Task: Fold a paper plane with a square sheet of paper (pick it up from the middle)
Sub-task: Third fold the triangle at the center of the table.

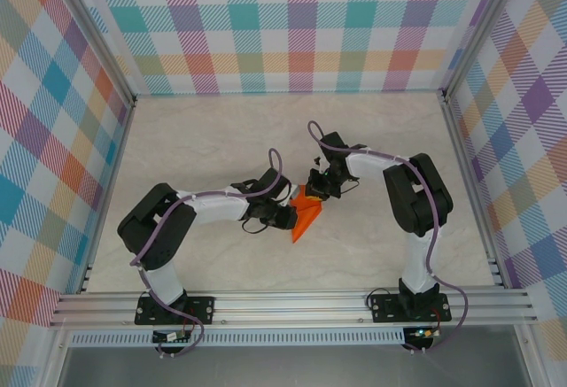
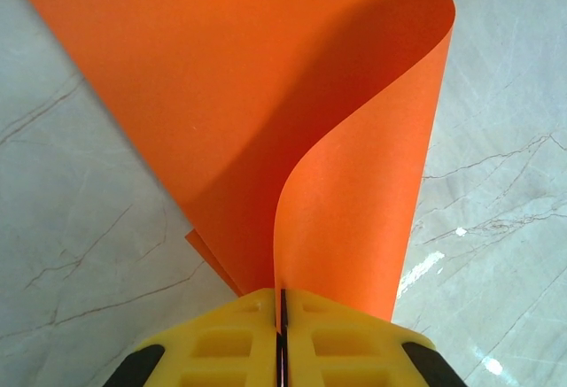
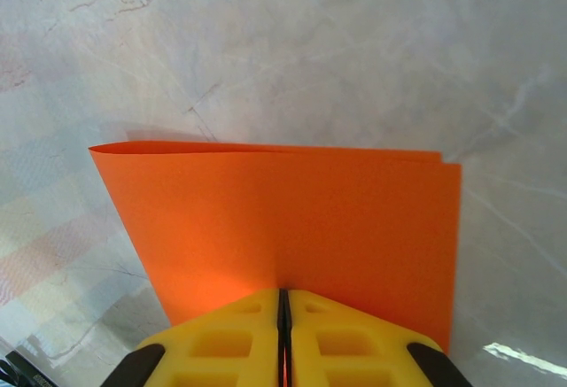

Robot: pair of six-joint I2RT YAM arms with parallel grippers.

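Observation:
The square sheet of paper [image 1: 305,217] is bright orange and doubled over, held on the marble table between both arms near the middle. My left gripper [image 1: 291,208] is shut on one edge; in the left wrist view the paper [image 2: 266,112] curls up from the closed yellow fingers [image 2: 230,334] of the left gripper [image 2: 282,303]. My right gripper [image 1: 319,189] is shut on the other side; the right wrist view has the folded sheet [image 3: 292,219] standing flat ahead of the right gripper [image 3: 284,303], its two layers slightly offset at the top right corner. No paper plane shape has formed.
Pale marble tabletop [image 1: 221,139] spreads round the arms. Checked cloth walls [image 1: 292,24] and aluminium frame rails [image 1: 292,303] close in the workspace at the back and on both sides.

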